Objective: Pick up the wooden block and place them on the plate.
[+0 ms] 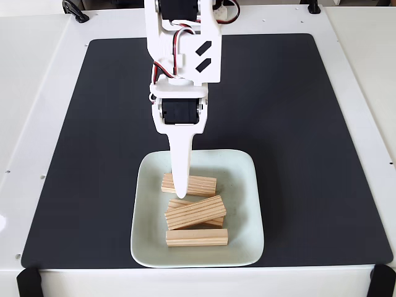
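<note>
Your white tabletop (37, 93) carries a black mat (297, 124), and near its front edge sits the pale mint square plate (247, 204). On it lie four light pine blocks (197, 237) (two overlapping). The white claw (180, 189) touches the rearmost; its opening you cannot tell.

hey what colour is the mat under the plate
Black, a plain matte mat under the pale mint-white plate, seen clearly in the fixed view.
</note>
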